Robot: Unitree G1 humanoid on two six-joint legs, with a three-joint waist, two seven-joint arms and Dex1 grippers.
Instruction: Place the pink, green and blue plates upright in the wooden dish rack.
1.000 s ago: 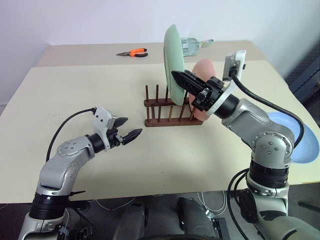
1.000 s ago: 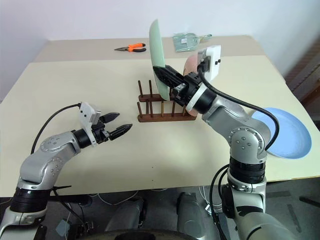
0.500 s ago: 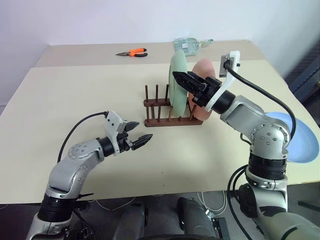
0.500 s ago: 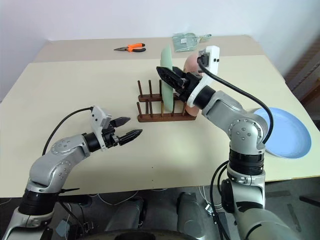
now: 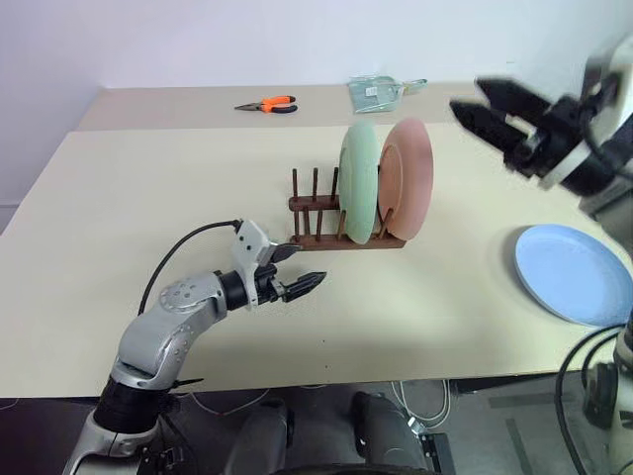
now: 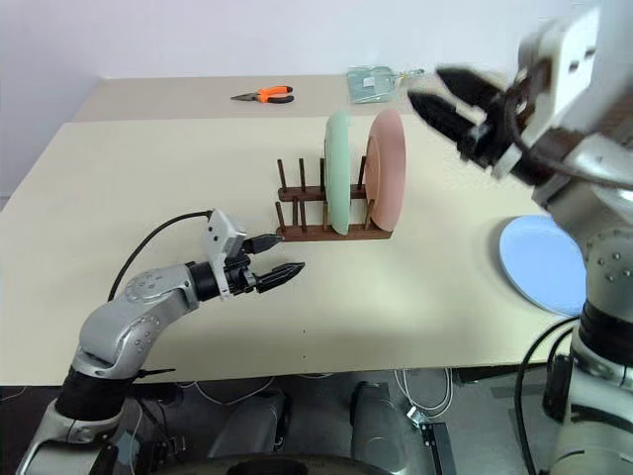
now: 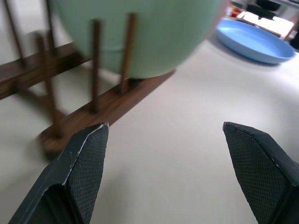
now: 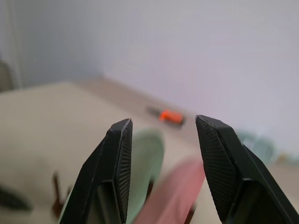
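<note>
The green plate [image 5: 358, 182] and the pink plate [image 5: 407, 178] stand upright side by side in the wooden dish rack [image 5: 318, 224], pink at the rack's right end. The blue plate [image 5: 574, 273] lies flat on the table at the right. My right gripper [image 5: 473, 103] hangs open and empty in the air, up and to the right of the rack. My left gripper [image 5: 299, 269] is open just above the table, in front of the rack's left end. The left wrist view has the rack's pegs [image 7: 96, 63] and the green plate [image 7: 140, 32] close ahead.
Orange-handled pliers [image 5: 267, 103] and a clear plastic dustpan [image 5: 381, 91] lie at the far side of the table [image 5: 148, 178]. The table's right edge runs just past the blue plate.
My right gripper let go of the green plate, which now stands in the rack, and swung away up and to the right. My left gripper moved right, closer to the rack.
</note>
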